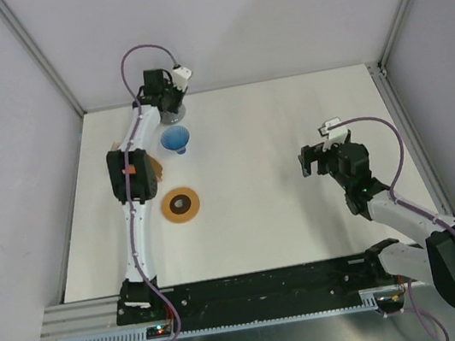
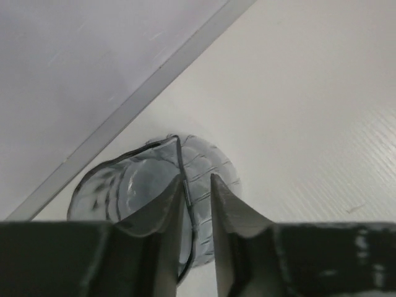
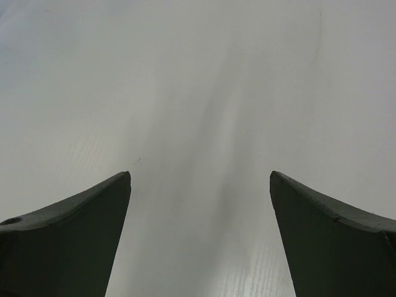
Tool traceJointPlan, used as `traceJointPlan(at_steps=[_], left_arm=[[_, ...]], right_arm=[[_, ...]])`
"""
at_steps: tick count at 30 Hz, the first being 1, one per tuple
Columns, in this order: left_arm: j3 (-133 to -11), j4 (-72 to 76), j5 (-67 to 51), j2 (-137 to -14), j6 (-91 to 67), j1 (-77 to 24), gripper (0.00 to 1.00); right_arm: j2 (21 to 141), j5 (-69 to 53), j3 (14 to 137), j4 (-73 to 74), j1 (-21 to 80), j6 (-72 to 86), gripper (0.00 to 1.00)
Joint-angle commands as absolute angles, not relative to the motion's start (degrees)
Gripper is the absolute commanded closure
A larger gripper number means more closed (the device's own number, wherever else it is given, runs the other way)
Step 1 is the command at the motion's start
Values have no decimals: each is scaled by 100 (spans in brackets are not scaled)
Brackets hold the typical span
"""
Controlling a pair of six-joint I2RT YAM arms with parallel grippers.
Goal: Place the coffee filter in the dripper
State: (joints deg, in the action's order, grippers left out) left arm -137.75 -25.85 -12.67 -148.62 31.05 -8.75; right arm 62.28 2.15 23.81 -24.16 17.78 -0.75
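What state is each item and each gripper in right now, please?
grey mug: upright, looks empty.
left gripper: nearly closed astride the grey mug's rim; grip unconfirmed.
right gripper: open, holding nothing.
dripper: mouth up, nothing inside.
wooden ring: lying flat, apart from both grippers.

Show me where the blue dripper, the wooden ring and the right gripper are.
blue dripper [image 1: 176,138], top external view, centre of its open cone.
wooden ring [image 1: 169,207], top external view, left side of its flat brown band.
right gripper [image 3: 199,175], right wrist view, midway between its two fingertips.
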Motion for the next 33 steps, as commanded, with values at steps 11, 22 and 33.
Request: traceJointPlan(at_steps=[11,22,33], left_arm=[[-13653,-2622,-2248,-14100,2981,-1118,100],[-13082,-2635,-2137,-12778,3209,-2203,100],[-10563,-2863,-2330,-11186,2697,-3425,100]], right_arm=[[6108,311,2619,-2503,1820,-105,1],[5819,524,2621,-2452,1827,72,1],[5197,955,2619,-2250,1744,270,1]])
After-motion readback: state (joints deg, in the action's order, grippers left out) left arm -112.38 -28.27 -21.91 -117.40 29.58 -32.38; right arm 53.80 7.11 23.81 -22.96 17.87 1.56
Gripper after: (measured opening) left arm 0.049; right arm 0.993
